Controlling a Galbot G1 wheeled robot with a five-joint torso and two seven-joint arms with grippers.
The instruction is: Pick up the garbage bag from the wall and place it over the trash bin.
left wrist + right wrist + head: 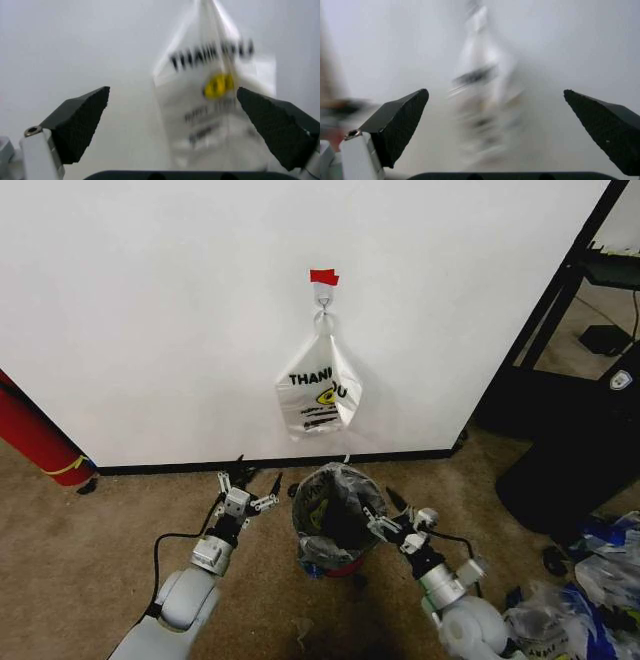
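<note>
Head view showed you the garbage bag hanging from a small hook on the wall, just under a strip of red tape, its bottom edge well above the black baseboard. Directly below it on the carpet stood the trash bin, already lined with some thin plastic. Your left gripper was raised in front of the wall, facing the bag, jaws spread wide and empty; your right gripper was raised well above the bin on the other side, also spread and holding nothing. Both were about level with the bag. I judged your main risk to be the reach: pull down instead of lifting the handle off the hook, and the thin film could tear or stay snagged. A raised arm could also have clipped the bin and tipped it.
</note>
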